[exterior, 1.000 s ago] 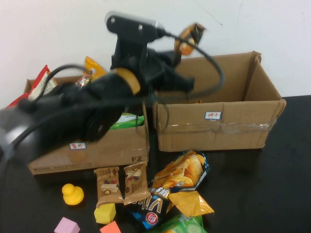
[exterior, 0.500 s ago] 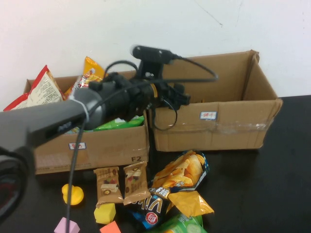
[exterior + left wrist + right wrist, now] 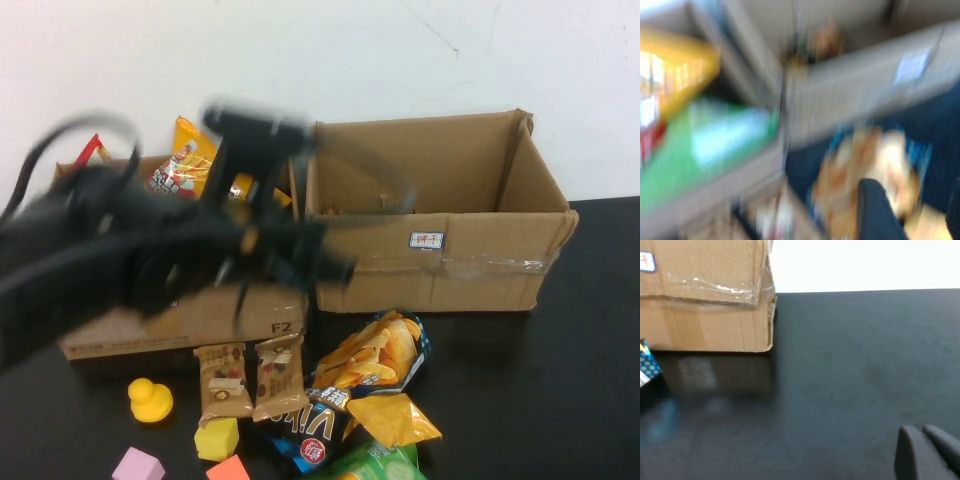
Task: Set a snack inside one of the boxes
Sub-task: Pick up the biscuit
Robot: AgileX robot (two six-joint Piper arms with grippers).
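Two open cardboard boxes stand at the back. The left box (image 3: 200, 318) holds several snack bags. The right box (image 3: 440, 262) shows only a small blurred orange-brown thing (image 3: 825, 42) on its floor by the near wall. My left gripper (image 3: 335, 268) is motion-blurred, above the front of the boxes where they meet. In the left wrist view the left gripper (image 3: 914, 192) is open and empty over the yellow-and-blue chips bag (image 3: 375, 350). My right gripper (image 3: 925, 440) is shut and empty, high over bare black table right of the right box (image 3: 705, 300).
Loose snacks lie in front of the boxes: two brown bars (image 3: 250, 380), an orange packet (image 3: 395, 420), a blue bag (image 3: 310, 435) and a green bag (image 3: 370, 465). A yellow duck (image 3: 150, 400) and yellow (image 3: 217, 438), pink (image 3: 137, 465) and orange (image 3: 228, 470) blocks lie front left.
A second ago my left gripper held an orange snack above the right box. The snack has left the gripper, and the arm has swung down and forward toward the front of the boxes.
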